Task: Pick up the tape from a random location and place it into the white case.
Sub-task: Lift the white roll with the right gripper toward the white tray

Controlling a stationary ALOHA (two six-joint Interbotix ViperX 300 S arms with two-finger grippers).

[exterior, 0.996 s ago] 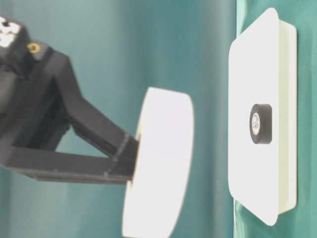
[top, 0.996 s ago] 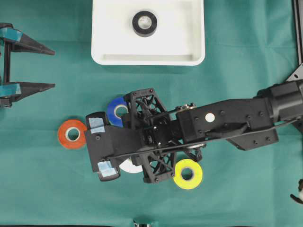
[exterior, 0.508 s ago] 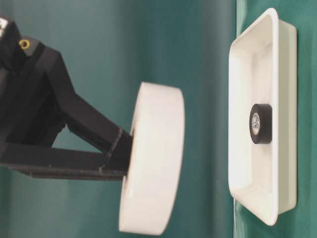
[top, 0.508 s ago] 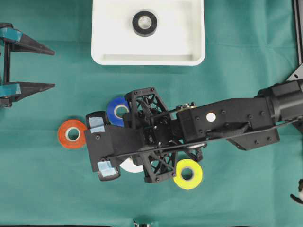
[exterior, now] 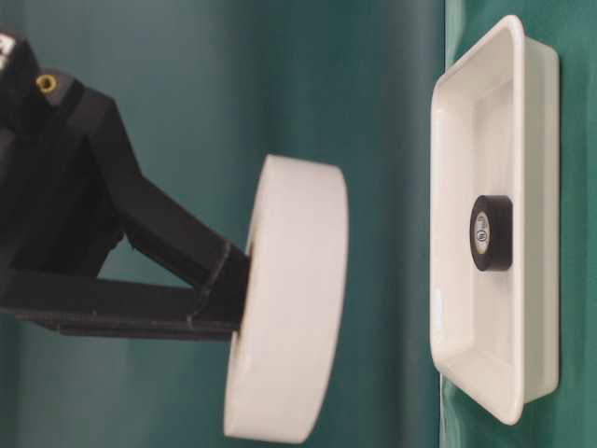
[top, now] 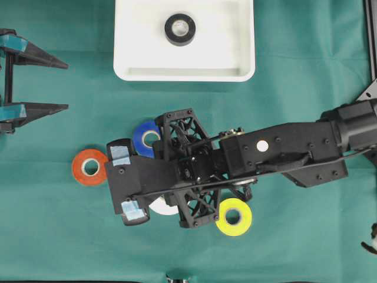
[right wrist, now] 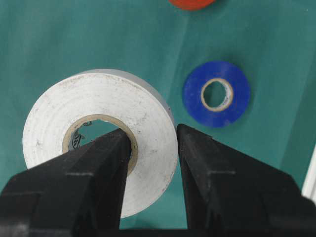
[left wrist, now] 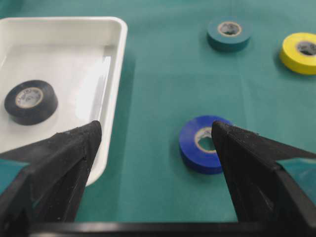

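Closest to us, our right gripper point(right wrist: 150, 148) is clamped on the wall of the white tape roll point(right wrist: 101, 136), one finger through its core and one outside, and the roll hangs clear above the green cloth point(top: 306, 71), so we judge the pick done and the carry in hand. Beyond it lie the blue roll point(right wrist: 216, 94) and orange roll point(top: 89, 167); farther off sits the white case point(top: 132, 53), holding a black roll point(top: 179, 29). Next we need to swing over its rim and release, while our left gripper point(left wrist: 155, 133) waits with jaws apart.
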